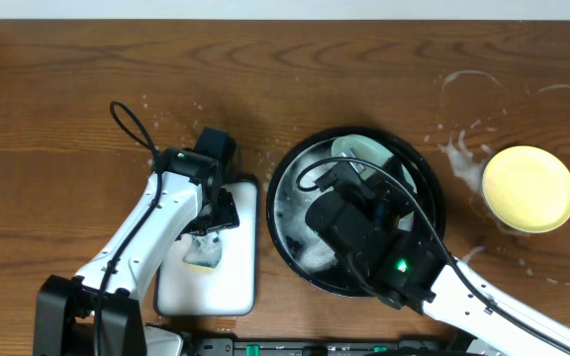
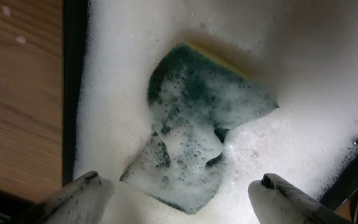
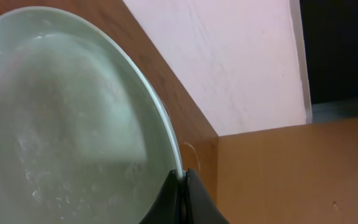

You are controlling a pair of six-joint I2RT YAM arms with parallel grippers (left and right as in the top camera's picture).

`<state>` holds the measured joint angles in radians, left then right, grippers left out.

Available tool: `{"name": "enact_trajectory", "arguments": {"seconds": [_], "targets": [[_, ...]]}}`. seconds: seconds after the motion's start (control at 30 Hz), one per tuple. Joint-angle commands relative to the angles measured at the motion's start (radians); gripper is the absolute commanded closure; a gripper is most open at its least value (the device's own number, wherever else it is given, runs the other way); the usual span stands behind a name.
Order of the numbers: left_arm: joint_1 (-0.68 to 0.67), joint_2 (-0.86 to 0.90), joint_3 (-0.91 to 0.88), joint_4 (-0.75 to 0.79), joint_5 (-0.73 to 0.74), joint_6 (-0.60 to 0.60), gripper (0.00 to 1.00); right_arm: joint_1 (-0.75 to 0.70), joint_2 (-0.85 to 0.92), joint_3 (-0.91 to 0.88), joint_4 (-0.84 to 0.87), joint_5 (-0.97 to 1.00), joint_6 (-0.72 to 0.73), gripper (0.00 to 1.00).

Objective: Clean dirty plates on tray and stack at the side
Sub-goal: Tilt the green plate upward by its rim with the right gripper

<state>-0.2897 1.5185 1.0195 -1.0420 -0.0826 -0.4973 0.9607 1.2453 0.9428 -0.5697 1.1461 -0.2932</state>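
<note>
The black tray (image 1: 277, 213) sits at mid-table, wet with foam. My right gripper (image 3: 183, 174) is shut on the rim of a pale mint green plate (image 3: 67, 118) and holds it tilted over the tray; the plate's edge shows in the overhead view (image 1: 362, 150) past my right arm. No red sauce shows on the plate's visible face. A yellow plate (image 1: 528, 188) lies on the tabletop at the right among foam streaks. My left gripper (image 2: 179, 180) is open, its fingers coated in foam, just above a green and yellow sponge (image 2: 191, 124). A third plate is not visible.
The sponge (image 1: 204, 252) lies in a black rectangular tray (image 1: 236, 287) full of white foam, left of the black tray. Foam rings and streaks (image 1: 463, 148) mark the wood at the right. My right arm covers much of the black tray.
</note>
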Motion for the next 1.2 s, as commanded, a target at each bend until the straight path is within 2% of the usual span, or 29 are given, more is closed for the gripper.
{"name": "enact_trajectory", "arguments": {"seconds": [0.0, 1.17], "targets": [[0.005, -0.003, -0.008, -0.003, -0.013, -0.004, 0.18, 0.008, -0.017, 0.006, 0.022, 0.036, 0.031, 0.99], [0.005, -0.003, -0.008, -0.003, -0.013, -0.004, 0.18, 0.008, -0.017, 0.006, 0.039, 0.087, 0.046, 0.99]]}}
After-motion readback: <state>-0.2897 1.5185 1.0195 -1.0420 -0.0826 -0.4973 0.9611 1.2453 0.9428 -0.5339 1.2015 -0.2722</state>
